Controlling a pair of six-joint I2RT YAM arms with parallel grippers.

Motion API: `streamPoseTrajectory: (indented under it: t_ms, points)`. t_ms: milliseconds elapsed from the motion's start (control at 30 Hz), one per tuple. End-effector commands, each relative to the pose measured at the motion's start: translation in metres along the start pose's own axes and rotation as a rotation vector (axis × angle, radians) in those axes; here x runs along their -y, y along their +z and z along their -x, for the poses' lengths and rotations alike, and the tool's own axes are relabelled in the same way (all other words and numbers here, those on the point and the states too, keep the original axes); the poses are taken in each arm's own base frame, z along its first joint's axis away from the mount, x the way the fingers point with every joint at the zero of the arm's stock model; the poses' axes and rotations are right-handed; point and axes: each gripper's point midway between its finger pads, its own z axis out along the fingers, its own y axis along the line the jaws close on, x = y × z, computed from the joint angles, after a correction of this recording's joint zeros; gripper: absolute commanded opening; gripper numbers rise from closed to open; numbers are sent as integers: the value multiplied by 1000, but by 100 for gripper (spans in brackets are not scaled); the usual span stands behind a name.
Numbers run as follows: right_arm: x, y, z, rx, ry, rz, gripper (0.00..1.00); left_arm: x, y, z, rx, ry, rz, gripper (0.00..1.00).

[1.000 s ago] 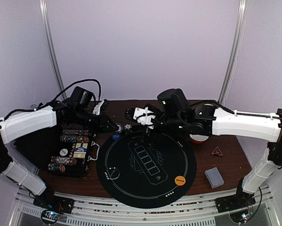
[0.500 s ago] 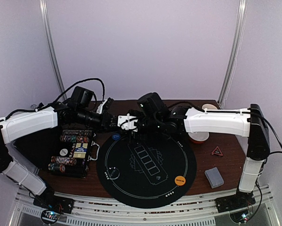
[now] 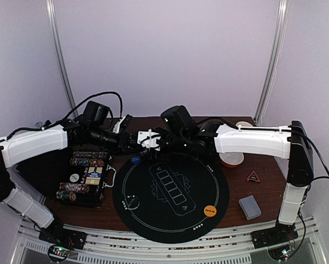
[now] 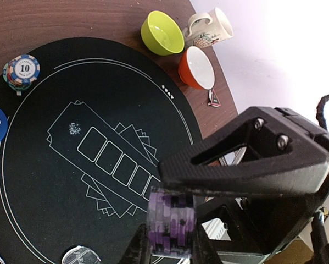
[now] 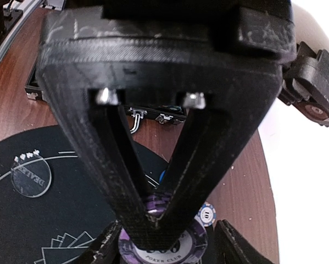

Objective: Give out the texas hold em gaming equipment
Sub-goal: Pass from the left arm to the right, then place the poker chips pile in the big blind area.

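Note:
My left gripper (image 3: 135, 142) (image 4: 168, 245) is shut on a short stack of purple poker chips (image 4: 169, 223) above the back left edge of the black round mat (image 3: 169, 217). My right gripper (image 3: 149, 139) (image 5: 167, 247) meets it there, its fingers spread on either side of the same stack (image 5: 178, 247), with a small gap on one side. A blue disc (image 3: 135, 160), a clear disc (image 3: 130, 202) and an orange disc (image 3: 208, 210) lie on the mat. The red triangle (image 3: 254, 176) and the grey-blue deck of cards (image 3: 250, 207) lie at the right.
An open chip case (image 3: 84, 179) with rows of chips stands at the left. A small stack of blue "10" chips (image 4: 21, 71) sits at the mat's edge. A green bowl (image 4: 162, 33), an orange-white bowl (image 4: 197, 67) and a mug (image 4: 208, 30) stand beyond the mat.
My right arm has swung left across the back of the mat until its gripper meets the left gripper. The left arm has barely moved.

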Motion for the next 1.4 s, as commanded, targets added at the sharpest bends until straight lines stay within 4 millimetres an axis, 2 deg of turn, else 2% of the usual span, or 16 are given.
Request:
streamPoseTrajectory:
  t_ms: [0, 133, 267, 333, 367, 433, 467, 533, 600, 633, 733, 933, 1000, 1067, 1200, 1367]
  points:
    - [4, 5, 5, 13, -1, -5, 52, 12, 2, 8, 22, 46, -45, 0]
    - [5, 5, 6, 15, 9, -9, 41, 12, 2, 8, 22, 45, -48, 0]
    - [8, 1, 9, 18, 19, -23, 24, 11, 4, 7, 13, 43, -50, 0]
    - [9, 0, 7, 8, 28, -25, 12, 10, 5, 6, 7, 42, -49, 0]
    - [9, -2, 7, 2, 34, -24, 8, 9, 6, 5, 5, 40, -48, 9]
    - [9, -3, 2, -25, 53, -24, 1, 7, 8, 5, 1, 39, -47, 35]
    - [7, -4, -3, -49, 66, -20, 0, 7, 8, 5, -1, 39, -42, 48]
    - [4, -8, -13, -93, 108, -8, 0, 6, 5, 8, 8, 51, -18, 67]
    - [-3, -16, -26, -142, 170, 19, 0, 2, -2, 15, 38, 76, 43, 90]
    - [-7, -19, -37, -176, 214, 34, 0, 0, -6, 19, 55, 87, 79, 97]
    - [-24, -41, -77, -300, 384, 76, 0, -16, -17, 27, 91, 103, 199, 98]
    - [-84, -97, -185, -656, 742, 118, 0, -54, -34, 30, 130, 71, 382, 98]
    - [-95, -114, -212, -732, 812, 79, 0, -59, -39, 33, 140, 79, 421, 98]
    - [-98, -127, -235, -786, 868, 10, 0, -64, -43, 34, 146, 89, 463, 98]
    - [-106, -138, -269, -869, 944, -50, 0, -72, -52, 35, 161, 99, 528, 98]
    - [-117, -135, -284, -914, 992, -48, 0, -73, -59, 33, 166, 107, 551, 98]
